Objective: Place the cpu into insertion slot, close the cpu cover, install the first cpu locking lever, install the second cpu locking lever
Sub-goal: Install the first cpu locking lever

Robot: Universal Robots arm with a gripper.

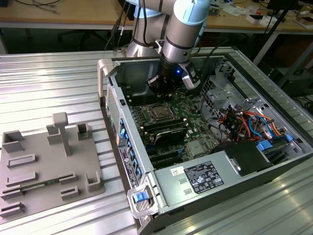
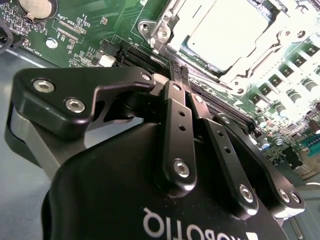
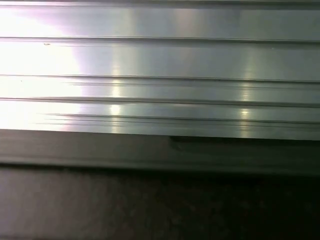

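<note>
End effector (image 2: 179, 70) clenched, fingertips together, grasping nothing we can see. We find the cpu (image 2: 225, 30) seated in the insertion slot (image 1: 149, 110), near and at six o'clock of the end effector in the exterior view.

This is a robotics lab or electronics workshop. An open computer case (image 1: 205, 147) lies on its side on a ribbed aluminium table (image 1: 49, 78), with its green motherboard (image 1: 183, 115) and coloured cables (image 1: 249, 122) laid bare. A grey-and-blue robot arm (image 1: 183, 29) reaches down into the case, and the second wrist view shows its black gripper (image 2: 177, 70) close over the board. Beside the case, to the exterior view's left, lies a grey moulded fixture tray (image 1: 29, 171). Behind the case stand wooden workbenches (image 1: 63, 12) strewn with wires
</note>
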